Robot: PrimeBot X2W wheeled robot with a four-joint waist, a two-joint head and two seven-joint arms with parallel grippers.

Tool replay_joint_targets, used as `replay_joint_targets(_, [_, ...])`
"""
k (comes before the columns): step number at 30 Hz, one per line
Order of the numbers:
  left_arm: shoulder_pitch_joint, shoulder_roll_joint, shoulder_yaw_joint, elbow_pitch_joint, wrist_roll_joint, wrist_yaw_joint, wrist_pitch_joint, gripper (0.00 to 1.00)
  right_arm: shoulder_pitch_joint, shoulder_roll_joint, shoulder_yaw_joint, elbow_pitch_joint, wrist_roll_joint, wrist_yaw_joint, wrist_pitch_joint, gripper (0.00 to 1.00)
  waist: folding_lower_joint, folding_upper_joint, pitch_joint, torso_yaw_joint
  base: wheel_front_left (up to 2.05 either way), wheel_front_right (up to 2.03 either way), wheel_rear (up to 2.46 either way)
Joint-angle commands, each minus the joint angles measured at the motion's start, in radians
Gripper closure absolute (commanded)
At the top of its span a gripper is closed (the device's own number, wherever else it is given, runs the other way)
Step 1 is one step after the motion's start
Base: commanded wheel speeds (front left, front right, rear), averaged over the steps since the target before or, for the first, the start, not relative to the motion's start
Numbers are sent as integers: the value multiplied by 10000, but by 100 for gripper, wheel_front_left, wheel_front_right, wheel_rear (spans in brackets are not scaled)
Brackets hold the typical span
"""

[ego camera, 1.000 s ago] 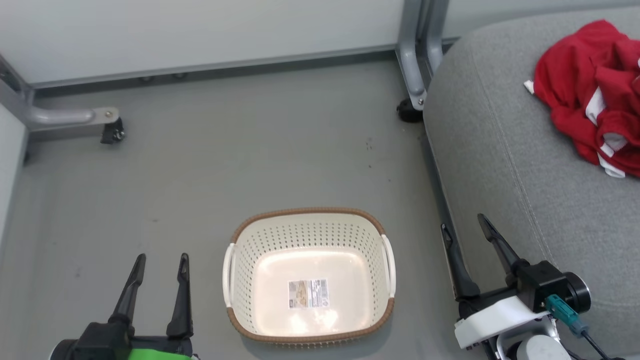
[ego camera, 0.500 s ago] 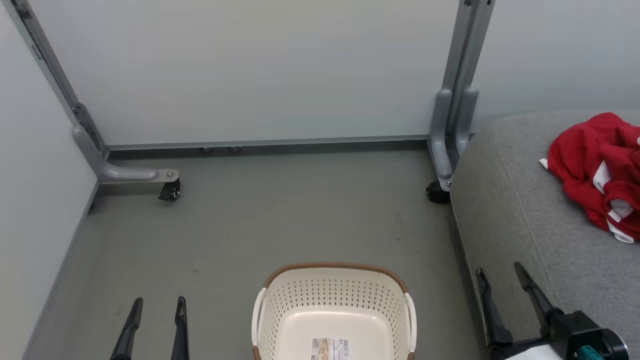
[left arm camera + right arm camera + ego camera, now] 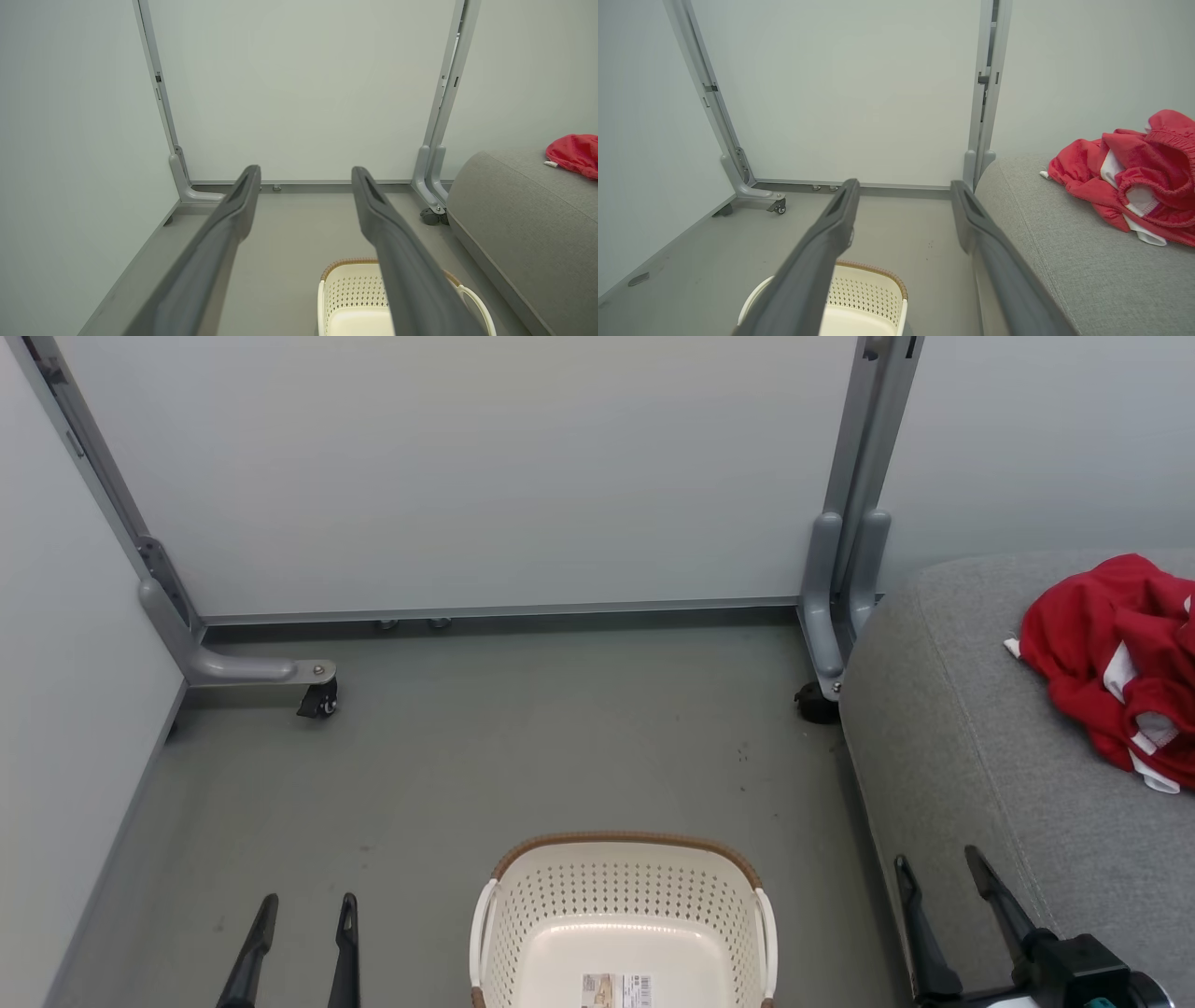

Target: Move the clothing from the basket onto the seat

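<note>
The red clothing (image 3: 1116, 667) lies crumpled on the grey seat (image 3: 990, 784) at the right, white trim showing; the right wrist view has the same clothing (image 3: 1134, 175) on the seat (image 3: 1064, 261). The cream basket (image 3: 621, 919) with brown rim stands on the floor at the bottom centre, holding nothing but its paper label (image 3: 616, 991). My left gripper (image 3: 308, 901) is open, left of the basket, with nothing between its fingers. My right gripper (image 3: 938, 857) is open beside the seat's front edge, also holding nothing.
Pale partition panels on grey frames surround the floor. A caster foot (image 3: 317, 700) stands at the back left and another caster foot (image 3: 817, 702) sits by the seat's corner. Grey floor (image 3: 523, 747) stretches between basket and panels.
The head camera has tilted up, so basket and grippers sit lower in the picture and more wall shows. Both grippers stay open; the clothing rests on the seat as before.
</note>
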Motion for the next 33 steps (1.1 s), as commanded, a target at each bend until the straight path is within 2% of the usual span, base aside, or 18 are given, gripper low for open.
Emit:
replay_joint_targets(1, [3, -6, -6, 33, -7, 0, 0, 100, 4, 6, 4, 29, 24, 0, 0, 100, 1, -1, -2, -2, 0, 0, 0])
replay_joint_targets(5, [4, -80, -31, 339, -184, 4, 24, 100, 29, 56, 25, 317, 204, 0, 33, 100, 1, -1, 7, -8, 0, 0, 0])
replay_joint_targets(19, [-682, 63, 36, 716, -3060, 13, 574, 100, -606, -123, -39, 648, 3183, -2, 562, 100, 1, -1, 129, -78, 0, 0, 0])
replay_joint_targets(33, [-1283, 143, 115, 1087, -5457, -5, 1062, 100, -1133, -222, -136, 929, 5651, -3, 1042, 100, 1, -1, 250, -147, 0, 0, 0])
